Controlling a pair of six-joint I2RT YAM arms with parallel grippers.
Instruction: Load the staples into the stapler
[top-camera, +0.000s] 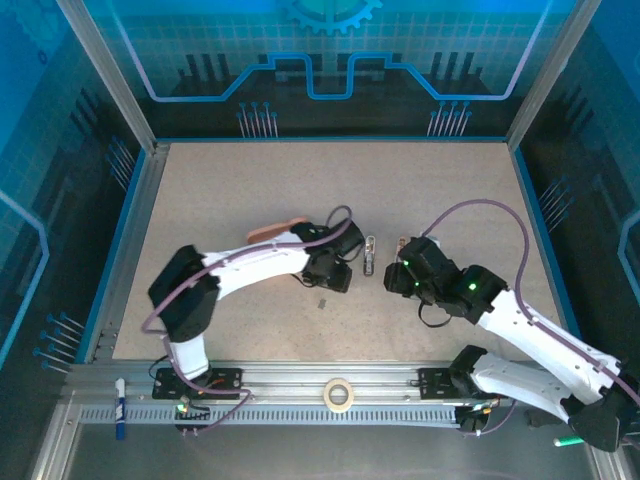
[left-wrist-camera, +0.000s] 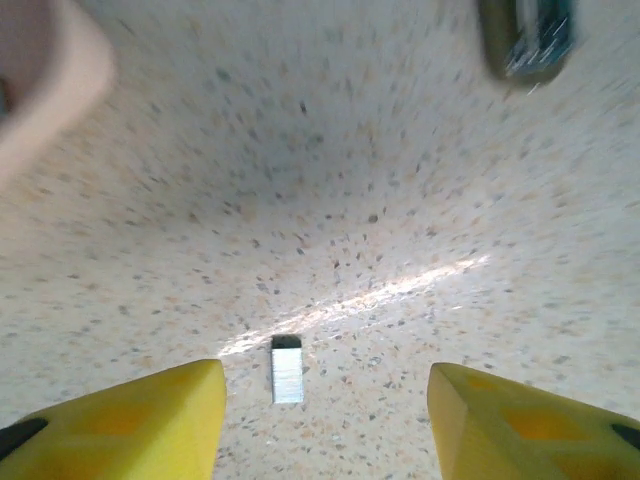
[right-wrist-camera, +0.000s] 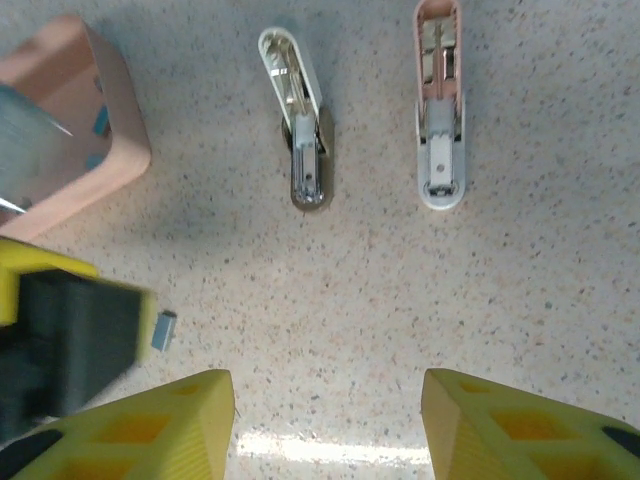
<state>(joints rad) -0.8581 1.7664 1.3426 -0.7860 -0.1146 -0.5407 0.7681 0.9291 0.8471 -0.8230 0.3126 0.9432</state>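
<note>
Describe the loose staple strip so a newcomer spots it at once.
On the table, find the pink tray left of centre. Toward the near edge from it, beneath the left gripper, a staple strip lies flat on bare surface. It is a tiny grey bar, far smaller than the white stapler or pink stapler, touching nothing.

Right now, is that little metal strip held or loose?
Loose: the staple strip lies on the table between the left gripper's spread fingers, touching neither.

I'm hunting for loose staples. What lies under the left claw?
One short grey staple strip lies flat on the table between the fingers of the open left claw, touching neither. The table between the fingers is visible.
</note>
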